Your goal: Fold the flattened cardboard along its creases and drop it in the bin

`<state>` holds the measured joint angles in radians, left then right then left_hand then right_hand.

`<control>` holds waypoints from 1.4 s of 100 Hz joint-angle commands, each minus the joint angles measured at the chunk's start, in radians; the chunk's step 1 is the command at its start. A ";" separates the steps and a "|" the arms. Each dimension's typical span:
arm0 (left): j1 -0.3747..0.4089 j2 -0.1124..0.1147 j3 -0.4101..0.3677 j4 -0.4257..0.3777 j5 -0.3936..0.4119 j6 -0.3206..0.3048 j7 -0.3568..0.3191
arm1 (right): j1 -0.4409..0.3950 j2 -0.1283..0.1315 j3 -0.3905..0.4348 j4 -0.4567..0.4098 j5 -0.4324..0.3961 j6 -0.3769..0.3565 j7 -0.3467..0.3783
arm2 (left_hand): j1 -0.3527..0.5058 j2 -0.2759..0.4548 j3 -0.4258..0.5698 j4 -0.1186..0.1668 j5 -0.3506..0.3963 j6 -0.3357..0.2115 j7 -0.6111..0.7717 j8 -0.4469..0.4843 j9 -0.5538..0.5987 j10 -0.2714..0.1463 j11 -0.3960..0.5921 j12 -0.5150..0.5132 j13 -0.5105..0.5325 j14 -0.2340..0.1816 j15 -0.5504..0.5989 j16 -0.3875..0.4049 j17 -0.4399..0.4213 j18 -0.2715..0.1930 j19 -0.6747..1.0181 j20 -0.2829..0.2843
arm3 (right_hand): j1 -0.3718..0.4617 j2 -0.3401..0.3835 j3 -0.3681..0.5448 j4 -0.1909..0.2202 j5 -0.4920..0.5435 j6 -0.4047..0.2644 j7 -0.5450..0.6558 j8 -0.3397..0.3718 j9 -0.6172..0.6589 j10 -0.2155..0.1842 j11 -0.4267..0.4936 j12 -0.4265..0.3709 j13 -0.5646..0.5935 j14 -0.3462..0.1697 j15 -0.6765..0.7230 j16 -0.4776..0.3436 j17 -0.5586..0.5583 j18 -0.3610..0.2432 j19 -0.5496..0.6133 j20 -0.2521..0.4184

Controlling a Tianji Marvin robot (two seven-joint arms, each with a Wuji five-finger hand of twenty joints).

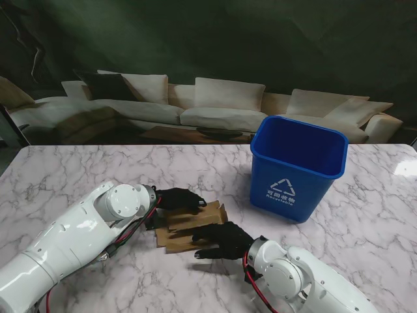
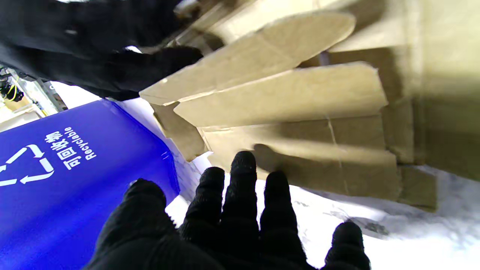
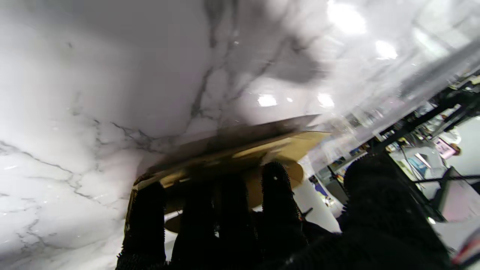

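The cardboard [image 1: 192, 226] is seen lying on the marble table [image 1: 78, 169], between the 2 hands and near the middle of the stand view, partly folded into overlapping brown flaps. Its long axis runs roughly left to right, slightly tilted, with the right end pointing toward the blue bin [image 1: 298, 166]. The bin stands upright, to the right of the cardboard and farther from me, apart from it.

The left hand [image 1: 177, 198] is placed at the far left edge of the cardboard, fingers spread; in the left wrist view its fingertips [image 2: 243, 162] are shown apart and just short of the cardboard [image 2: 300, 123], so nothing is judged to be held there. The right hand [image 1: 221, 240] is laid over the near edge, its fingers [image 3: 275, 180] curled across the cardboard [image 3: 240, 150] in the right wrist view. Whether a true grip is made or the flaps are only pressed down cannot be told.

The right hand is nearer to the bin. The fold is judged to be unfinished, since flaps are fanned out loosely. For the coming move, the long axis would not have to be shortened or tipped upright, because, though the piece lies broadside, the bin mouth is wide by comparison.
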<state>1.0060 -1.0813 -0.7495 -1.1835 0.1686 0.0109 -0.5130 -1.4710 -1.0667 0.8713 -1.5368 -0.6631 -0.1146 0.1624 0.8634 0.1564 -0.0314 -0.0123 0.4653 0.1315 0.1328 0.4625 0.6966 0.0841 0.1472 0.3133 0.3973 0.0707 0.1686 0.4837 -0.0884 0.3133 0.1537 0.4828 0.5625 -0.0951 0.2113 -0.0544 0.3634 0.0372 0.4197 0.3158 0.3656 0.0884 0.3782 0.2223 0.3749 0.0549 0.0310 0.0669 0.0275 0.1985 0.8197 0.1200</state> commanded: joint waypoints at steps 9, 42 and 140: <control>-0.005 -0.001 0.015 0.026 0.009 0.018 -0.026 | -0.064 0.007 0.054 -0.057 0.014 -0.050 -0.024 | 0.006 0.045 -0.017 -0.025 -0.006 -0.029 -0.004 -0.012 -0.021 -0.027 -0.006 -0.010 -0.018 0.161 -0.024 -0.029 -0.008 -0.025 -0.037 0.007 | 0.021 -0.006 -0.004 0.026 0.103 -0.017 0.039 0.034 0.124 0.018 0.069 0.039 0.146 0.058 0.166 0.127 0.103 0.093 0.194 0.129; -0.006 -0.001 0.016 0.023 0.008 0.021 -0.026 | -0.116 -0.002 0.113 -0.145 -0.083 -0.123 -0.129 | 0.013 0.041 -0.015 -0.024 -0.014 -0.022 -0.008 -0.017 -0.022 -0.016 -0.005 -0.011 -0.008 0.168 -0.016 -0.024 0.008 -0.014 -0.025 0.030 | 0.008 -0.023 0.032 0.026 0.145 -0.030 0.066 0.053 0.180 0.014 0.171 0.087 0.206 0.058 0.354 0.269 0.198 0.061 0.345 0.281; 0.056 0.025 -0.085 -0.090 0.063 -0.012 -0.034 | 0.082 0.017 -0.112 0.080 0.011 -0.042 0.027 | 0.085 -0.012 -0.021 -0.017 0.027 0.049 0.023 0.002 -0.245 0.122 -0.092 -0.021 -0.014 0.185 -0.006 -0.011 0.159 0.031 0.058 0.112 | -0.017 0.003 0.026 0.023 0.002 -0.011 -0.013 0.049 -0.018 0.032 0.095 0.044 0.112 0.045 0.219 0.191 0.035 0.055 0.135 0.112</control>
<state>1.0613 -1.0645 -0.8331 -1.2631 0.2329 0.0115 -0.5430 -1.3809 -1.0489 0.7723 -1.4978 -0.6446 -0.1716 0.1789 0.9429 0.1534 -0.0327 -0.0123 0.4724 0.1796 0.1440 0.4508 0.5052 0.1962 0.0782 0.3074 0.3880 0.2354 0.1542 0.4699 0.0601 0.3175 0.1811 0.5698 0.5627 -0.1058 0.2375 -0.0543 0.3926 0.0271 0.4062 0.3422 0.3363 0.1260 0.4506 0.2555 0.4727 0.0173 0.2086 0.2319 0.0412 0.1809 0.9808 0.2325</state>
